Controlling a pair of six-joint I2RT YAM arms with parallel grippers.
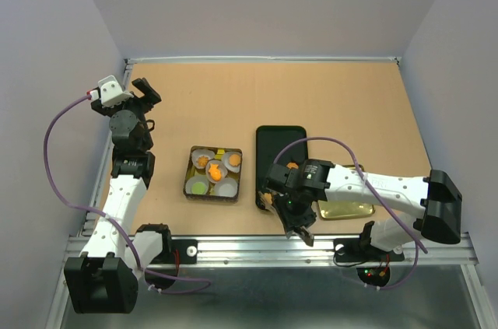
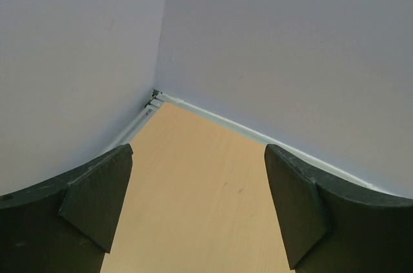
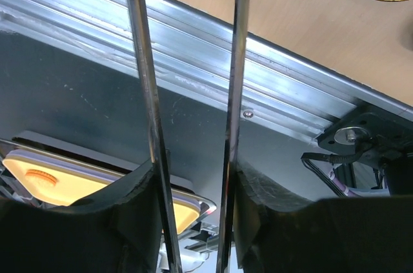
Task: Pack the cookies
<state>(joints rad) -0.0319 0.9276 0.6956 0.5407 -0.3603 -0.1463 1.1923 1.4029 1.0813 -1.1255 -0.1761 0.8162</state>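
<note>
The tan table (image 1: 311, 103) carries three things toward its near edge: a small dark box (image 1: 187, 177) of cookies (image 1: 214, 166) on the left, a long black tray (image 1: 280, 142) beside it, and a gold tray (image 1: 346, 210) further right.

the box (image 1: 189, 187) with cookies (image 1: 212, 169) in it sits left of the tray (image 1: 280, 142); a lid (image 1: 346, 210) lies right of it; tongs (image 3: 146, 92) in the right gripper (image 3: 193, 218) reach over the near rail (image 1: 257, 247).
</note>
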